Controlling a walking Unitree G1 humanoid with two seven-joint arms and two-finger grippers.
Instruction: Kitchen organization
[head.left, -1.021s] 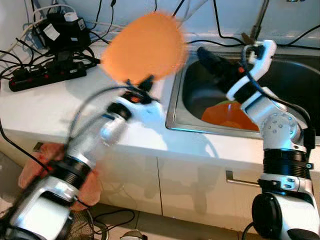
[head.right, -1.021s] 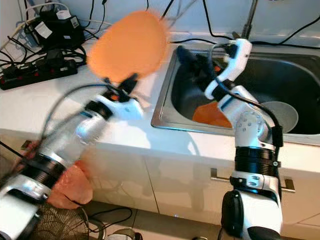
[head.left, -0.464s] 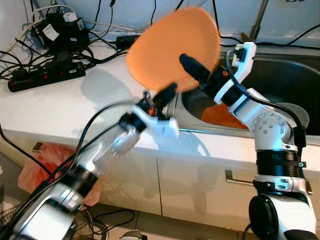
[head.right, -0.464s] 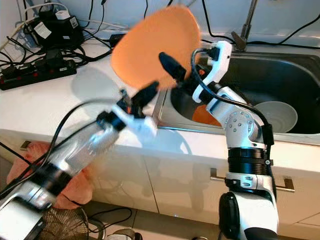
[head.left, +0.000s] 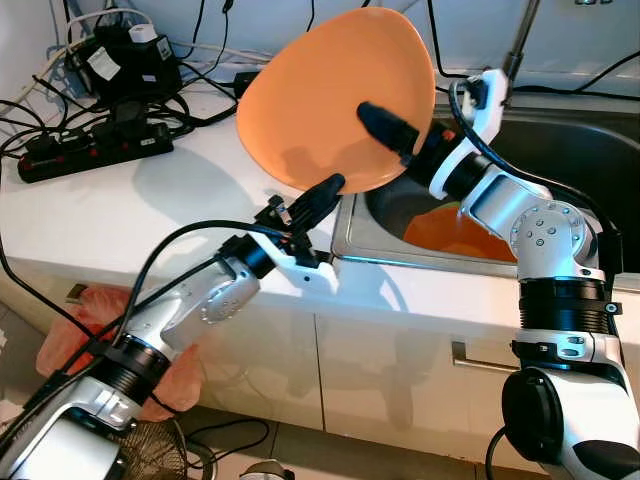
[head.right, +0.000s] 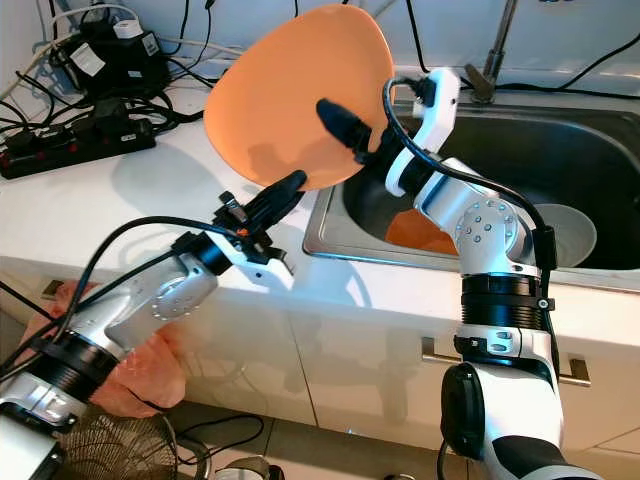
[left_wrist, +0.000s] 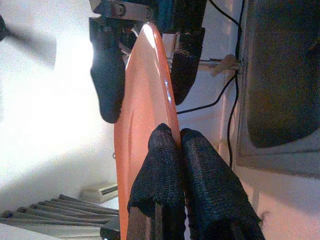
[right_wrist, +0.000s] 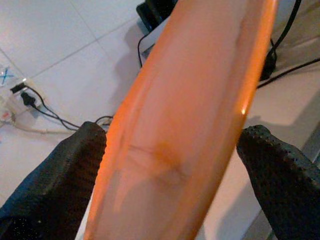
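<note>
An orange plate (head.left: 330, 95) is held up on edge above the counter, just left of the sink (head.left: 350, 238). My left gripper (head.left: 325, 190) is shut on the plate's lower rim; in the left wrist view its fingertips (left_wrist: 165, 137) pinch the plate (left_wrist: 145, 90). From the sink side, my right gripper (head.left: 375, 112) stands open astride the plate's right rim. One of its fingers (right_wrist: 60, 170) lies in front of the plate (right_wrist: 185, 115) and the other behind it, both with a gap to the plate. A second orange plate (head.left: 455, 230) lies in the sink.
A grey bowl (head.right: 560, 230) sits in the sink under the faucet (head.left: 520, 40). A power strip (head.left: 90, 150) and tangled cables crowd the counter's back left. A pink bag (head.left: 60, 345) is on the floor by the cabinet.
My left arm has swung the plate right, toward the sink. My right gripper has moved level and come astride the plate's rim.
</note>
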